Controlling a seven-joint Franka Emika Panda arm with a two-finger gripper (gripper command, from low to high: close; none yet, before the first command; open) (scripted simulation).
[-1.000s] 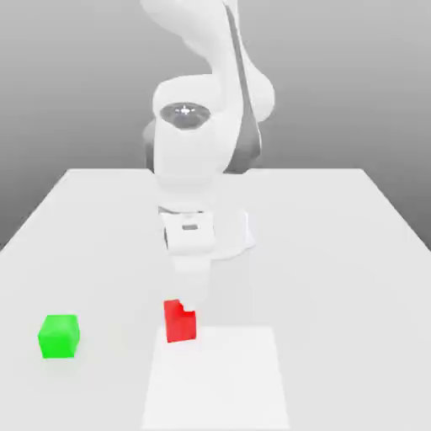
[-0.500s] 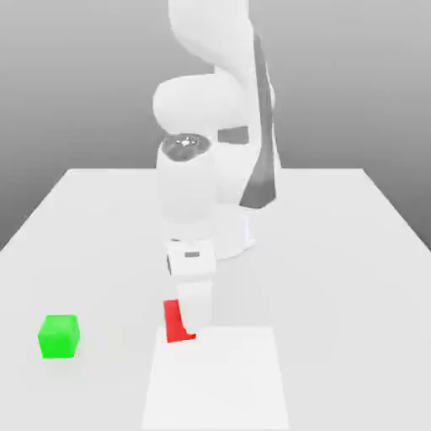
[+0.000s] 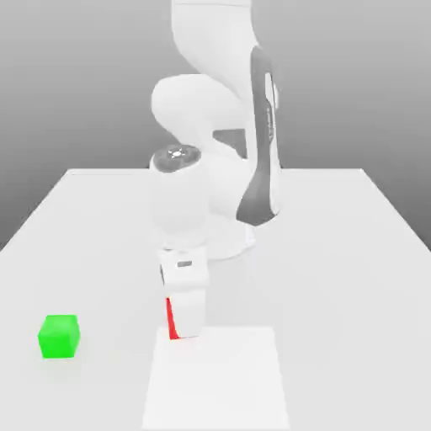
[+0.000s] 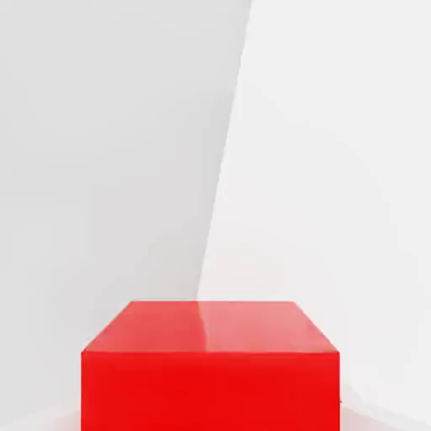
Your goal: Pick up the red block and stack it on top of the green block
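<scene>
The tool [image 3: 186, 324] is down at the surface [image 3: 337, 252] with its jaws drawn in on the red block [image 3: 171, 320] — only a sliver of red shows past the white hand in the exterior view, while the hand view has the cube's top face close under the camera. The block sits at about six o'clock from the arm's base, on the edge of a paler square patch [image 3: 219, 379]. The green block [image 3: 59, 336] stands well apart, at roughly nine o'clock from the red one. The cube looks rigid and probably light, with matte faces that should not slip — two opposite flat sides are the sensible hold, squarely centred, so it stays level for stacking
</scene>
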